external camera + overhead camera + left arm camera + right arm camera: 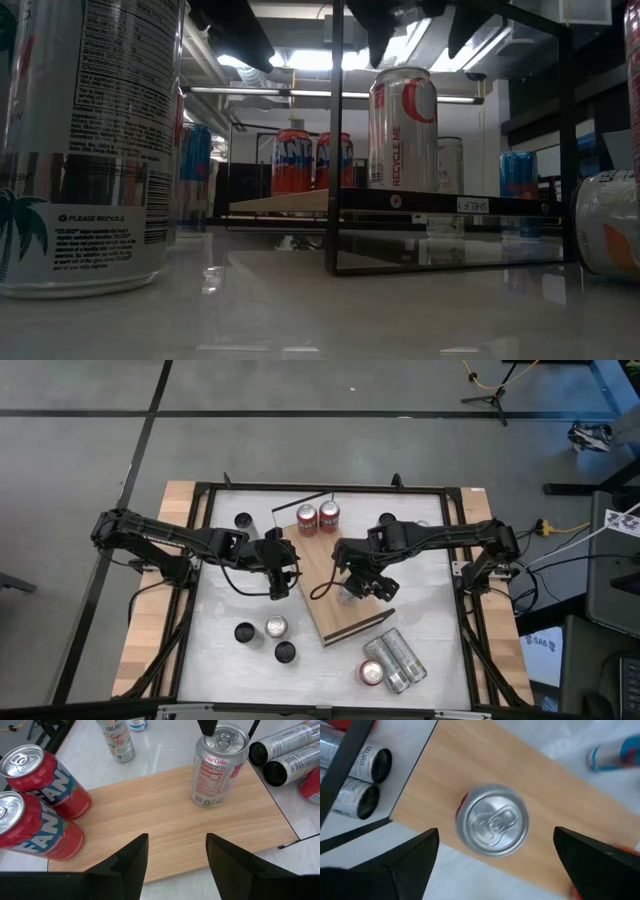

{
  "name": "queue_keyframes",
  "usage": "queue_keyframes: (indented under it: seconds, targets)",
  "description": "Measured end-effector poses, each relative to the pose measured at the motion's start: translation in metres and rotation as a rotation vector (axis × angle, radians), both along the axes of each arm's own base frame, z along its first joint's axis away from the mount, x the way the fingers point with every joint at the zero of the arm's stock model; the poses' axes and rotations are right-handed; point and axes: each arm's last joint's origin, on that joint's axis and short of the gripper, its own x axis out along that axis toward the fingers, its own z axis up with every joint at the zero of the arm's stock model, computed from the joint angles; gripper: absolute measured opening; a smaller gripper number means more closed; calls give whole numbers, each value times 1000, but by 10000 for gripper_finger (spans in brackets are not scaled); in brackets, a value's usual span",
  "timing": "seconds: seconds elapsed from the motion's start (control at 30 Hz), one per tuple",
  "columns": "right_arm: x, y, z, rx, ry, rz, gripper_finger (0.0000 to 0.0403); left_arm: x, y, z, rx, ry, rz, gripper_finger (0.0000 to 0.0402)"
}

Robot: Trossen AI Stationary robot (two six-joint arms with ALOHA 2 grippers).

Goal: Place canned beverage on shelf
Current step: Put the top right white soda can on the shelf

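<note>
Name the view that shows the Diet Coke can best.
Left wrist view: the Diet Coke can stands upright on the shelf, label and lid both visible. The right wrist view shows only its lid from above, between the open right gripper's fingers. The low view shows its side; in the high view the right gripper mostly hides it.

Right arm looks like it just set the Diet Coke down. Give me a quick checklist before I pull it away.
1. Diet Coke can upright on the shelf: ok.
2. Right gripper open, fingers clear of the can on both sides: ok.
3. Can fully on the board, not overhanging the edge: ok.
4. Two Fanta cans standing, well apart from it: ok.
5. Left gripper empty, over the shelf's edge, out of the way: ok.
6. Clearance directly above the can: ok.
</note>
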Motion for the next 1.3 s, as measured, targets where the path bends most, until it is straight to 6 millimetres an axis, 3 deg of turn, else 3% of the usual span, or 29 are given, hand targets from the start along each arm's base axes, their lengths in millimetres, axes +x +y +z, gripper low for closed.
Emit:
queue_keyframes:
  seconds: [0.23,0.73,1.3]
  targets:
    - [9,2,-9,8,-7,82,386,0,0,0,0,0,0,191]
    - [20,1,-39,-40,106,36,386,0,0,0,0,-7,1,191]
    - [20,1,-41,-18,112,-47,386,0,0,0,1,-7,1,192]
